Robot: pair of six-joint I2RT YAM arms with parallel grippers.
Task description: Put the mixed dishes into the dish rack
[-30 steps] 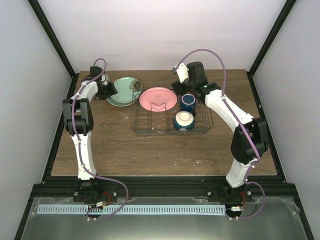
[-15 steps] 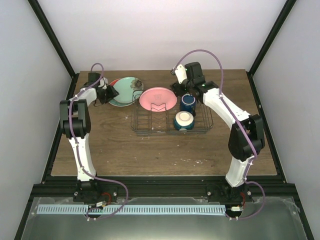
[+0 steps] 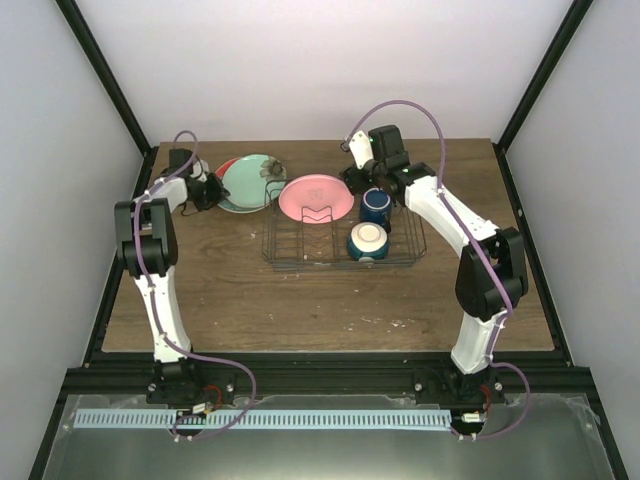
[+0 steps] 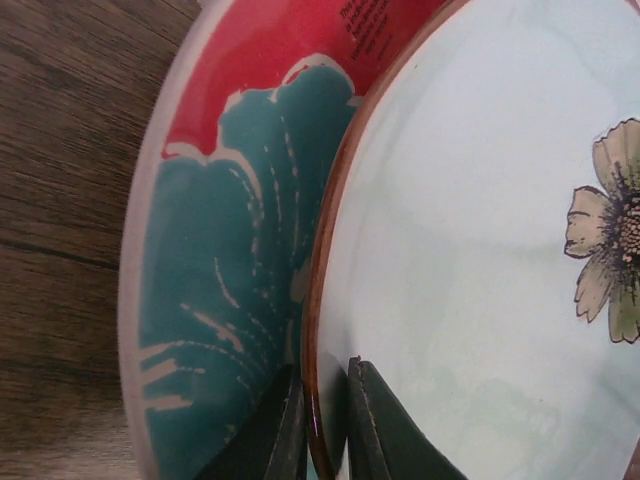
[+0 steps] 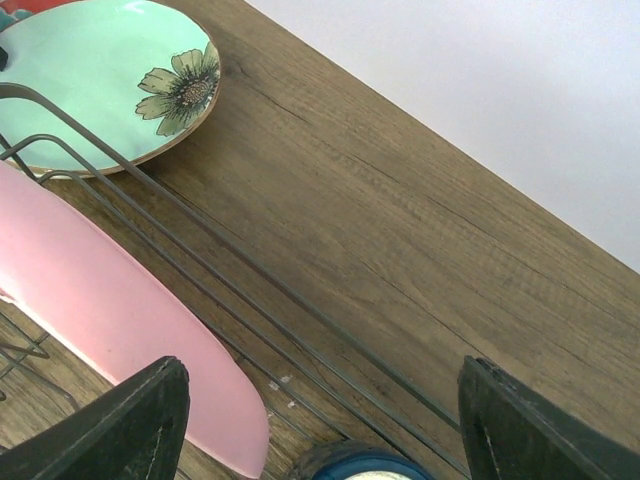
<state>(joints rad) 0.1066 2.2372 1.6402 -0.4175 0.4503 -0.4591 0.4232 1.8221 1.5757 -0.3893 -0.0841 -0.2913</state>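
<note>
The mint-green plate with a flower motif [image 3: 252, 181] [image 4: 480, 250] lies on the teal-and-red patterned plate [image 3: 226, 167] [image 4: 230, 250] at the back left of the table. My left gripper [image 3: 212, 190] [image 4: 325, 400] is shut on the mint-green plate's brown left rim, one finger under it and one on top. The dish rack [image 3: 300, 252] holds the pink plate [image 3: 315, 197] [image 5: 100, 300] on edge, the dark blue mug [image 3: 376, 207] [image 5: 365, 465] and the cream bowl with a blue outside [image 3: 368, 241]. My right gripper [image 3: 358, 180] [image 5: 320, 420] hangs open and holds nothing, over the rack's back edge between the pink plate and the mug.
Dark frame posts and white walls close in the wooden table [image 3: 300, 300] at the back and sides. The rack's wire rim [image 5: 300, 290] runs just under my right gripper. The mint-green plate [image 5: 100, 80] sits close to the rack's back left corner.
My left gripper has closed on the mint-green plate's rim, and the plate now sits shifted so the teal-and-red plate's edge shows beside it. My right gripper sank slightly and stays open.
</note>
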